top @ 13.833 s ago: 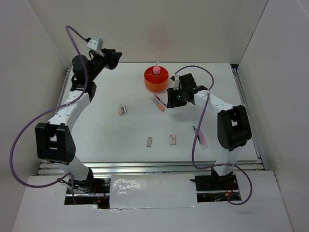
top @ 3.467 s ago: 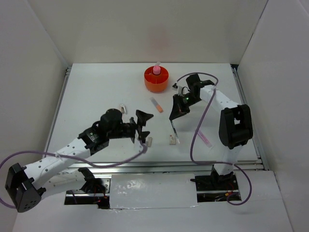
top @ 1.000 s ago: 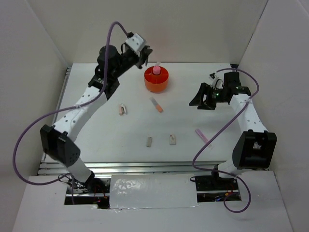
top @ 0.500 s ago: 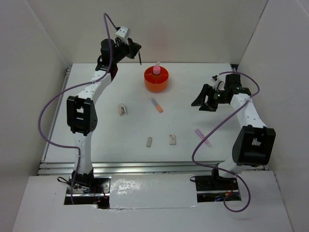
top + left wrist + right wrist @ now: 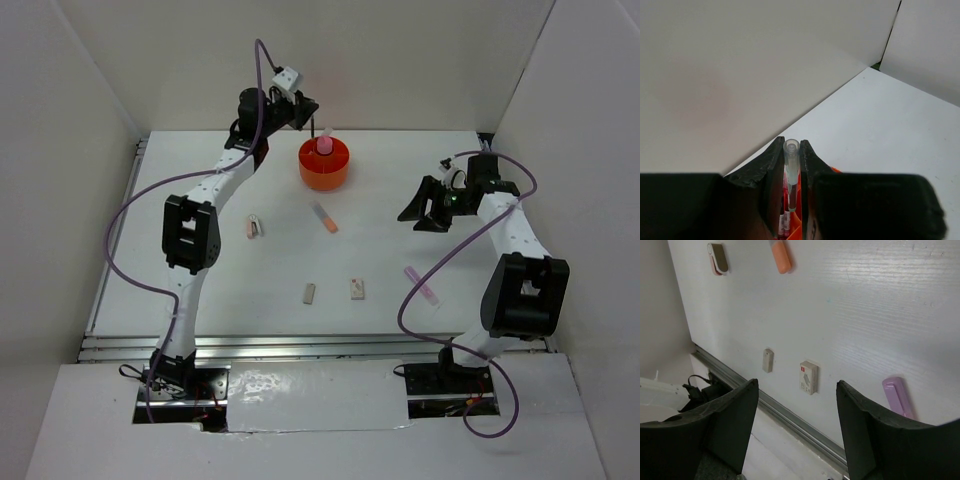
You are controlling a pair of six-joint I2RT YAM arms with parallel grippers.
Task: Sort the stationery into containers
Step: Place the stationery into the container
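Observation:
The round orange tub (image 5: 324,172) stands at the back middle with a pink glue stick (image 5: 325,145) upright in its centre. My left gripper (image 5: 306,112) hovers at the tub's left rim, shut on a thin pen with a clear cap (image 5: 791,167) that hangs down over the tub (image 5: 796,226); other pens (image 5: 782,222) stand in it. My right gripper (image 5: 420,206) is open and empty, raised over the right of the table. On the table lie an orange-pink marker (image 5: 324,217), a pink and grey stapler (image 5: 256,227), a beige eraser (image 5: 310,292), a white box of staples and a pink pen (image 5: 421,285).
The right wrist view looks between its open fingers (image 5: 796,384) at the marker (image 5: 780,255), the pink and grey stapler (image 5: 717,257), the beige eraser (image 5: 768,360), the white box of staples, the pink pen's end (image 5: 897,395) and the table's metal front edge (image 5: 785,415). White walls enclose the table.
My left gripper has swung right along the back wall with the pen and now sits at the tub's left rim. The right arm has moved right and risen.

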